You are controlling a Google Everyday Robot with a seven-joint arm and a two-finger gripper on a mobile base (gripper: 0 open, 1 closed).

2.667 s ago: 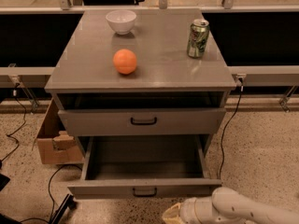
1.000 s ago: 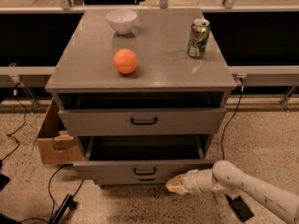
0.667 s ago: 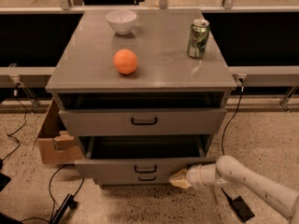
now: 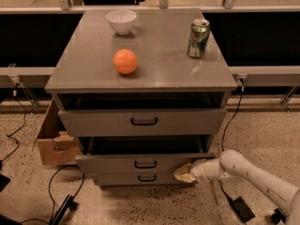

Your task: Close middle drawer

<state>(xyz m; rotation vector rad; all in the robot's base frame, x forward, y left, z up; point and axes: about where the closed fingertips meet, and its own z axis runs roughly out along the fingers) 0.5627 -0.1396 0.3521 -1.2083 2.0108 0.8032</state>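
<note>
The middle drawer (image 4: 140,162) is the second of three grey drawers, with a low flat front and a small black centre handle (image 4: 145,164). It stands out only a little from the cabinet, with a dark gap above its front. My gripper (image 4: 183,173) comes in from the lower right on a white arm and presses against the right end of the middle drawer's front. The top drawer (image 4: 143,121) is slightly out too. The lowest drawer (image 4: 145,178) sits just under the middle one.
On the cabinet top (image 4: 159,74) are a white bowl (image 4: 121,20), an orange (image 4: 125,61) and a green can (image 4: 198,38). A cardboard box (image 4: 51,142) stands at the cabinet's left. Cables (image 4: 61,191) and a black object (image 4: 241,209) lie on the speckled floor.
The middle drawer, far out at first, has slid most of the way in. My gripper has moved in toward the cabinet with its front, staying against the right end.
</note>
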